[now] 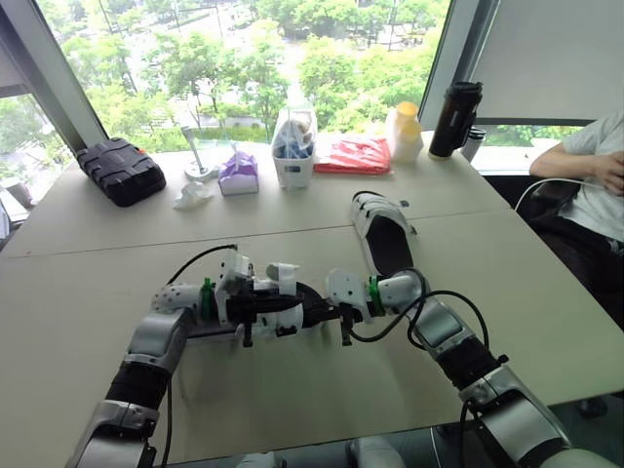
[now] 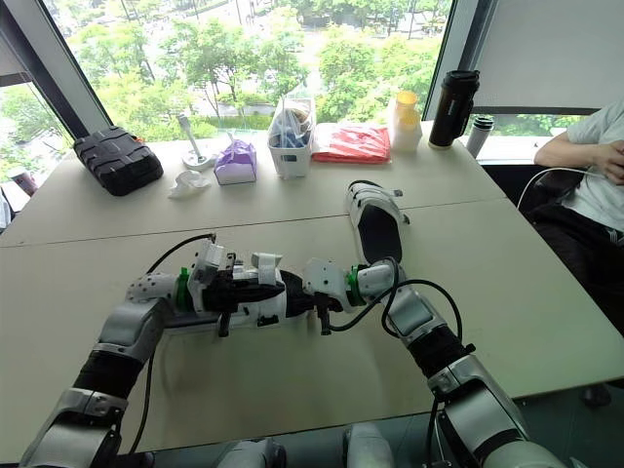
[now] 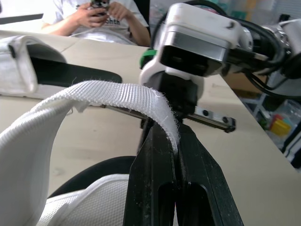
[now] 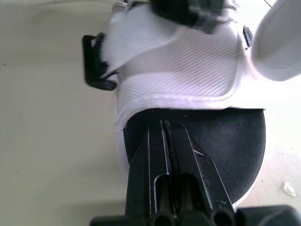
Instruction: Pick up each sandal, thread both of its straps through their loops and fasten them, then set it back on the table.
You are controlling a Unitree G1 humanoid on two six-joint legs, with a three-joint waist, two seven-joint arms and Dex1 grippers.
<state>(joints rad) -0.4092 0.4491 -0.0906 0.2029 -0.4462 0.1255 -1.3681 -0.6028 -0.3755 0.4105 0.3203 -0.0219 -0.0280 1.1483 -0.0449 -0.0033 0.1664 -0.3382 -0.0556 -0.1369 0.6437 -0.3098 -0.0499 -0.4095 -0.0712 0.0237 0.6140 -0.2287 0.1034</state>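
Near the worktop's (image 1: 292, 390) front, your left claw (image 3: 173, 141) pinches the sandal's (image 1: 278, 304) limp strap (image 3: 117, 94); your right claw (image 4: 164, 127) sits closed. Light shoe, likely: brace the stiffer footbed (image 4: 225, 141).

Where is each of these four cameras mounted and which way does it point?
Left eye view: on the head, facing forward and down over the table; both arms meet at a sandal.
Right eye view: beside it, same aim, same arms.
Left wrist view: on that wrist, looking along the left gripper, shut on a white strap, toward the right gripper and a person.
Right wrist view: on that wrist, looking along its shut gripper at the sandal's black insole.
Shared: both wrist views show the sandal.
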